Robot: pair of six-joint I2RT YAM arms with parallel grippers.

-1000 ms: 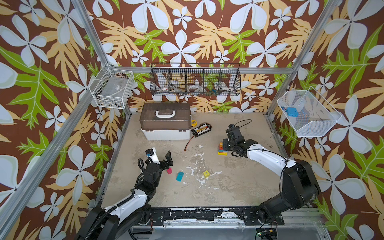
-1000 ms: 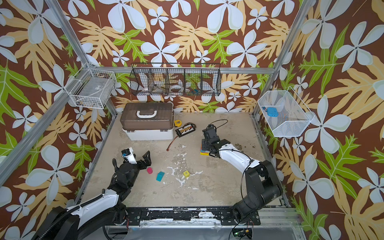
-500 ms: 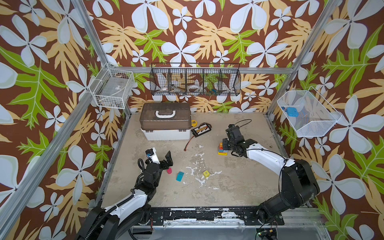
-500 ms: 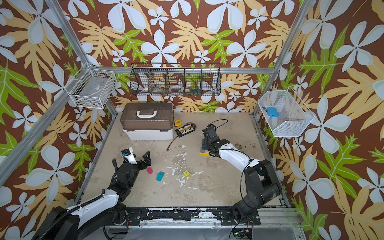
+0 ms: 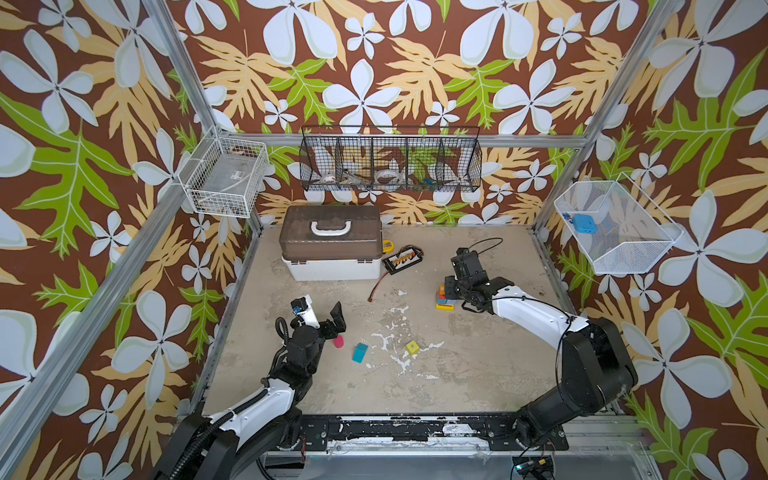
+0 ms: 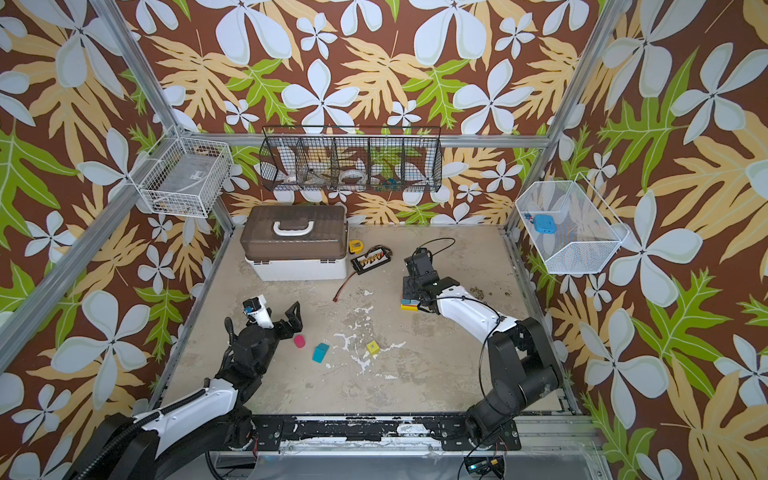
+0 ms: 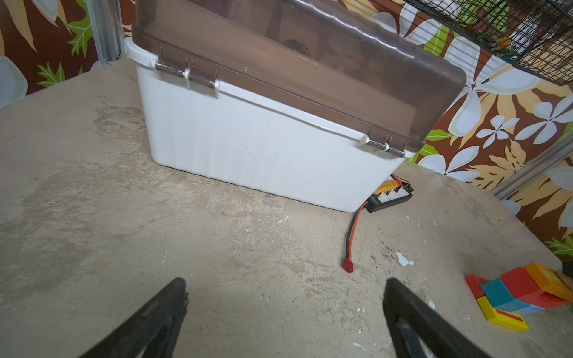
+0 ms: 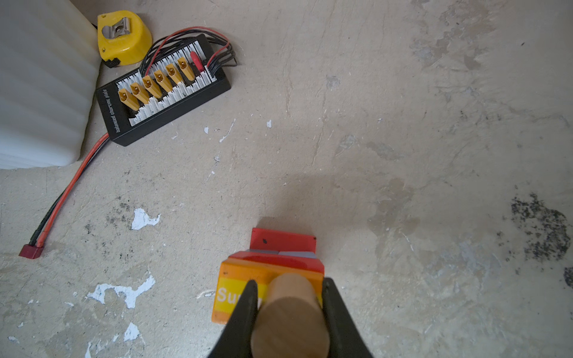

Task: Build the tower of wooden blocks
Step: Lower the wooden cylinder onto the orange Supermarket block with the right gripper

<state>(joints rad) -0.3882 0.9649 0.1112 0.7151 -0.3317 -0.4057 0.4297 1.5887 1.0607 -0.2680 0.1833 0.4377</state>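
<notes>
The tower (image 5: 445,298) (image 6: 409,304) is a short stack at the right: yellow base, then red, blue and orange layers. My right gripper (image 5: 451,290) (image 8: 286,283) is shut on a tan wood cylinder (image 8: 290,316), held upright over the orange top block (image 8: 240,279). Whether the two touch, I cannot tell. My left gripper (image 5: 322,312) (image 7: 285,282) hangs wide open and empty at the front left. Loose wood blocks lie beside it: a pink cylinder (image 5: 338,341), a teal block (image 5: 360,352) and a yellow cube (image 5: 412,347). The stack (image 7: 521,294) also shows in the left wrist view.
A brown-lidded white case (image 5: 331,243) stands at the back left. Beside it are a yellow tape measure (image 5: 387,246) and a black connector board (image 5: 403,261) with a red wire (image 5: 378,286) trailing forward. Wire baskets hang on the walls.
</notes>
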